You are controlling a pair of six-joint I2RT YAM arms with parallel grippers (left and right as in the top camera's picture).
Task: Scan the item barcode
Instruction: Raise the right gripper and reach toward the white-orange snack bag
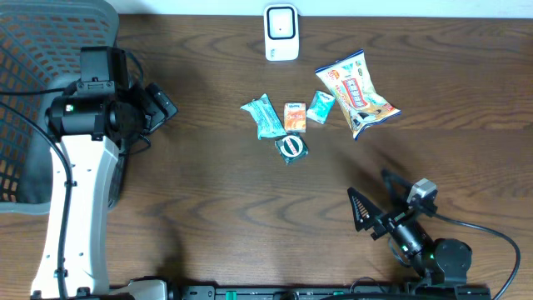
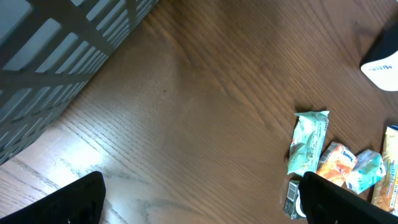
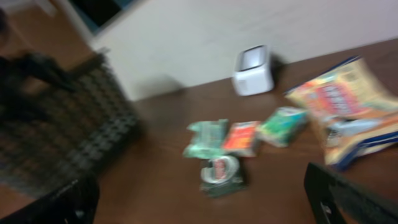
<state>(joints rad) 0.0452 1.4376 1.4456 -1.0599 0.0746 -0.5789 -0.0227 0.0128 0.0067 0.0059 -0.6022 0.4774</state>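
Several snack items lie in a cluster mid-table: a teal wrapper (image 1: 263,117), an orange packet (image 1: 294,117), a small teal packet (image 1: 320,107), a dark green packet (image 1: 291,148) and a large colourful bag (image 1: 358,93). The white scanner (image 1: 281,33) stands at the far edge behind them. My left gripper (image 1: 163,107) hangs open at the left, well apart from the items. My right gripper (image 1: 379,197) is open near the front, below the bag. In the left wrist view the dark packet (image 2: 293,198) shows a barcode beside the right finger. The right wrist view is blurred and faces the dark packet (image 3: 221,175) and the scanner (image 3: 254,70).
A grey mesh basket (image 1: 33,92) fills the far left corner, close behind the left arm. A black cable (image 1: 491,233) trails from the right arm's base at the front right.
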